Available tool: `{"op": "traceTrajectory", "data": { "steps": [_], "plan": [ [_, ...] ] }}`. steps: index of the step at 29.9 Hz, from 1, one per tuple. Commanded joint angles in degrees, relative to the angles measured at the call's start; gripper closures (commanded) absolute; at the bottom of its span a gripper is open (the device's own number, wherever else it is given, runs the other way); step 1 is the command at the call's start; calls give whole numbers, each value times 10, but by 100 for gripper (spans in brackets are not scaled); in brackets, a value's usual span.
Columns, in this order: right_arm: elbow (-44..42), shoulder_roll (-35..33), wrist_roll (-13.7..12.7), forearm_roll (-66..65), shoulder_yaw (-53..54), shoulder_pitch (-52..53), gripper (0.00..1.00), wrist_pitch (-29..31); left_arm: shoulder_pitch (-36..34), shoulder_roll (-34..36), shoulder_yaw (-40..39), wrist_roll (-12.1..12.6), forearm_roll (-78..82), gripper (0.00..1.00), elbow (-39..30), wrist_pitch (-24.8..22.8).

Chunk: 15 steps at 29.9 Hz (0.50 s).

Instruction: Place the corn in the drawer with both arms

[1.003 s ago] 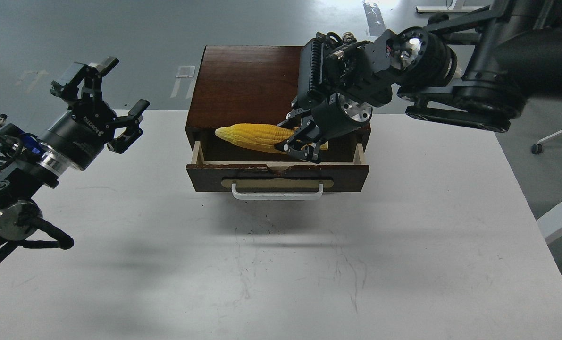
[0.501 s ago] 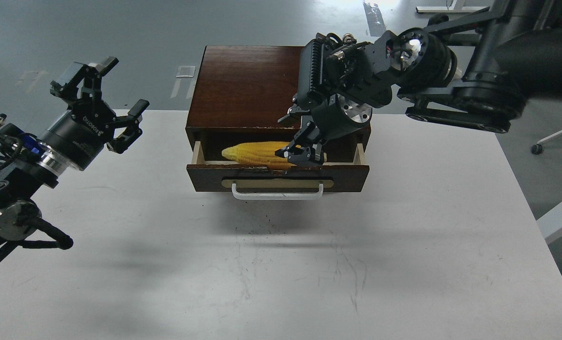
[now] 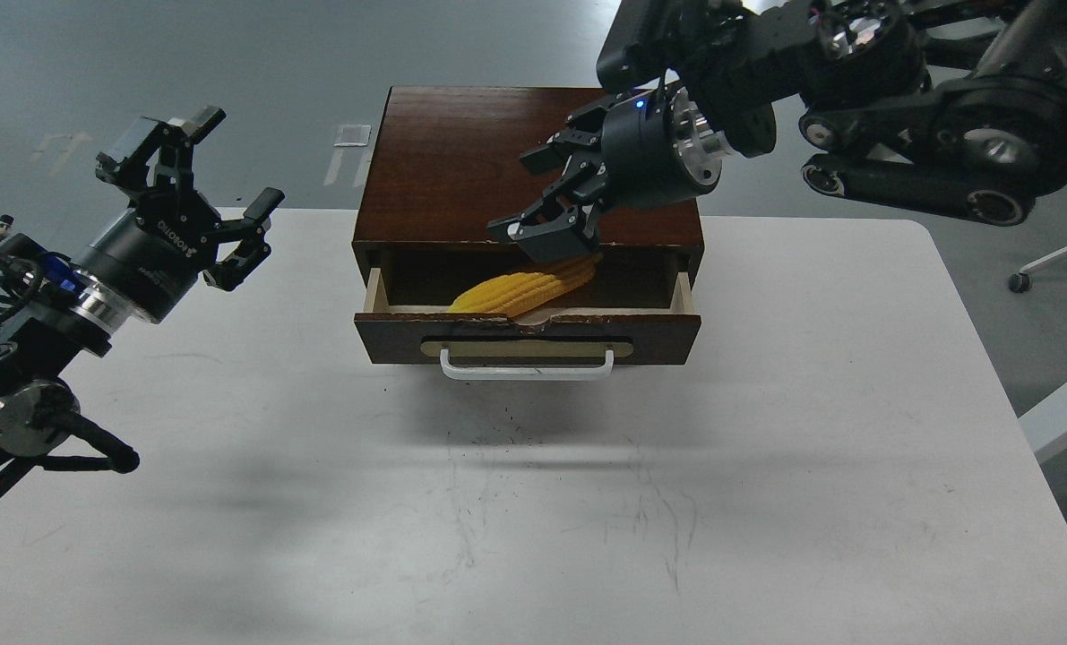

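Observation:
The yellow corn (image 3: 524, 288) lies inside the open drawer (image 3: 528, 333) of the dark brown wooden box (image 3: 461, 161), its tip toward the front left, partly hidden by the drawer front. My right gripper (image 3: 542, 202) hovers just above the corn's thick end, over the box's front edge, with its fingers spread and nothing in them. My left gripper (image 3: 197, 188) is open and empty, raised above the table's left side, well apart from the box.
The white table (image 3: 766, 448) carries the box at its back middle. The drawer's white bar handle (image 3: 527, 369) juts toward me. A white desk edge (image 3: 1066, 412) stands at the right. Grey floor lies beyond the table.
My right gripper let go of the corn, which dropped into the drawer, then lifted up and back. The left arm has not moved.

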Motion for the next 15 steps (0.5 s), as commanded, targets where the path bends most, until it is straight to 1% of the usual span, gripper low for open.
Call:
{"op": "traceTrajectory", "data": {
  "steps": [1, 4, 7, 9, 10, 11, 13, 15],
  "plan": [
    [4, -45, 0, 91, 11, -4, 6, 3, 0, 0, 0, 0, 0, 1, 0, 0],
    [4, -113, 0, 180, 33, -45, 5, 3, 0, -2, 0, 0, 0, 1, 0, 0],
    [3, -144, 0, 217, 70, -94, 5, 1, 0, -4, 0, 0, 0, 1, 0, 1],
    [1, -179, 0, 270, 150, -189, 5, -4, 0, -6, 0, 0, 0, 1, 0, 1],
    [0, -187, 0, 286, 176, -217, 5, -4, 0, -7, 0, 0, 1, 1, 0, 1],
    [-2, -200, 0, 314, 234, -270, 3, -5, 0, -7, 0, 0, 0, 1, 0, 1],
    [-4, -207, 0, 342, 295, -328, 3, -5, 0, -7, 0, 0, 1, 1, 0, 1],
    [-5, -209, 0, 388, 402, -437, 1, -5, 0, -9, 0, 0, 1, 1, 0, 1]
  ]
}}
